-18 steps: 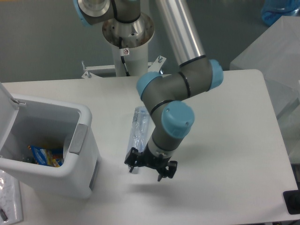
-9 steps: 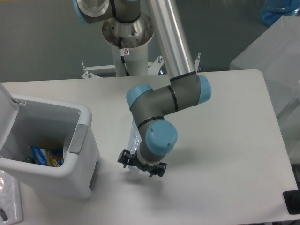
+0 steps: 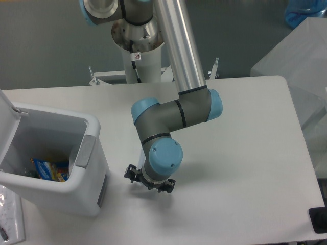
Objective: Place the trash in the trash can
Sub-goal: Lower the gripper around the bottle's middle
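Observation:
My gripper [image 3: 148,180] hangs low over the table just right of the trash can, its two black fingers spread apart, so it reads as open. The arm's grey and blue wrist sits right over the spot where the trash lies, and the crushed bottle is hidden under it. Nothing shows between the fingers. The trash can [image 3: 92,153] is a white boxy bin at the left with a grey side latch [image 3: 85,151] and its lid [image 3: 7,109] swung up. A colourful packet [image 3: 48,169] lies inside it.
The robot's base column [image 3: 139,41] stands at the back of the table. A clear plastic sheet [image 3: 9,217] lies at the front left corner. A black object [image 3: 319,219] sits past the table's right front edge, and a covered box [image 3: 301,56] stands at the right.
The arm has swung left and lower, carrying the gripper towards the trash can. The bottle, visible beside the wrist a second ago, is now covered by the arm.

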Available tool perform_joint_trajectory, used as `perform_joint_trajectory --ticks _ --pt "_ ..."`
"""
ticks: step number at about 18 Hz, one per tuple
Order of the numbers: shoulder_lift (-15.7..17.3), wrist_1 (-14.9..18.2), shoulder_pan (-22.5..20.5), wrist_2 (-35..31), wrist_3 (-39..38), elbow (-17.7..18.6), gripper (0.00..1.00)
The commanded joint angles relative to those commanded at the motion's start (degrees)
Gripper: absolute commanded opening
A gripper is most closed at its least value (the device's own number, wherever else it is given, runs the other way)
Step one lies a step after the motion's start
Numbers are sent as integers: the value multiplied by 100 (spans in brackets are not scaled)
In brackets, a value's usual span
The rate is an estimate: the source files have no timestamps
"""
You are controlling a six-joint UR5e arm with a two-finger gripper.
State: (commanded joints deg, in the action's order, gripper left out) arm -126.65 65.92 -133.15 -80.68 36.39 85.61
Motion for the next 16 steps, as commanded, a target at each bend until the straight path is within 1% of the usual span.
perform_joint_trajectory --ticks 3,8,11,15,16 --pt "0 9 -9 0 -9 0 70" --pt "26 18 0 0 -9 0 61" --pt "44 97 0 0 -18 -9 49" --pt "96 106 0 0 -18 -26 36" --pt "114 106 0 0 -18 -26 34"
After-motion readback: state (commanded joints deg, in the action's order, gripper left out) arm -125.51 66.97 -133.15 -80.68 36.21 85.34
